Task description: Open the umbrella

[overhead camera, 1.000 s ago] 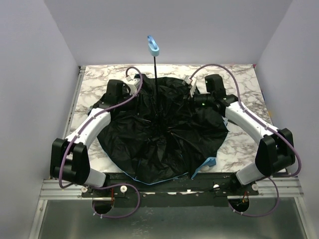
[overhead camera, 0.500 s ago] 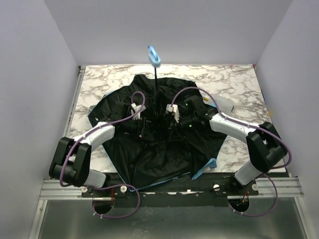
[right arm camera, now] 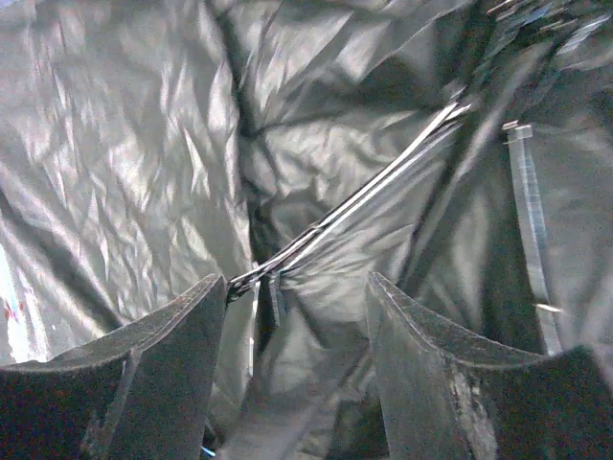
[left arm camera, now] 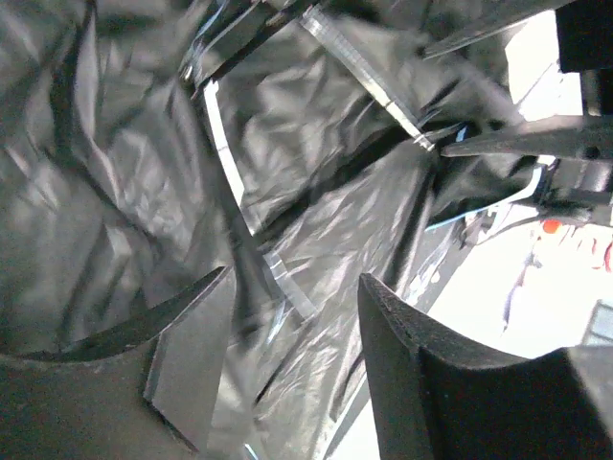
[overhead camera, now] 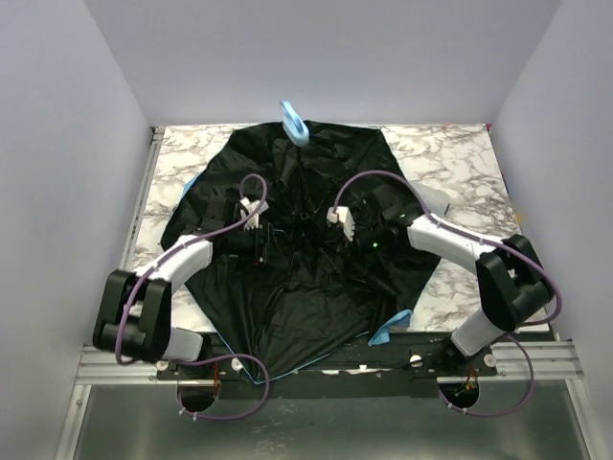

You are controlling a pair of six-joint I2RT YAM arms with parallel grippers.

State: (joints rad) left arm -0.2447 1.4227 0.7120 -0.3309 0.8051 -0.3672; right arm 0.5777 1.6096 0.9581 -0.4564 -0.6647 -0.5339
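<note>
The umbrella (overhead camera: 287, 287) lies upside down on the table, its black inside facing up and spread wide. Its thin black shaft (overhead camera: 301, 182) stands up from the middle, with the light-blue handle (overhead camera: 294, 125) on top. My left gripper (overhead camera: 273, 240) is low over the canopy just left of the shaft. In the left wrist view it (left arm camera: 292, 326) is open, with black fabric and metal ribs (left arm camera: 230, 172) between the fingers. My right gripper (overhead camera: 324, 233) is just right of the shaft. In the right wrist view it (right arm camera: 297, 316) is open over a rib (right arm camera: 354, 206).
The marble table (overhead camera: 460, 153) shows at the back corners and on the right. A sky-blue fold of fabric (overhead camera: 391, 331) sticks out at the front edge. A greyish flat thing (overhead camera: 442, 198) lies beside the right arm. Plain walls stand on three sides.
Both arms have moved down and toward the front, staying on either side of the shaft. The canopy has spread wider toward the back, and the handle has shifted toward the front.
</note>
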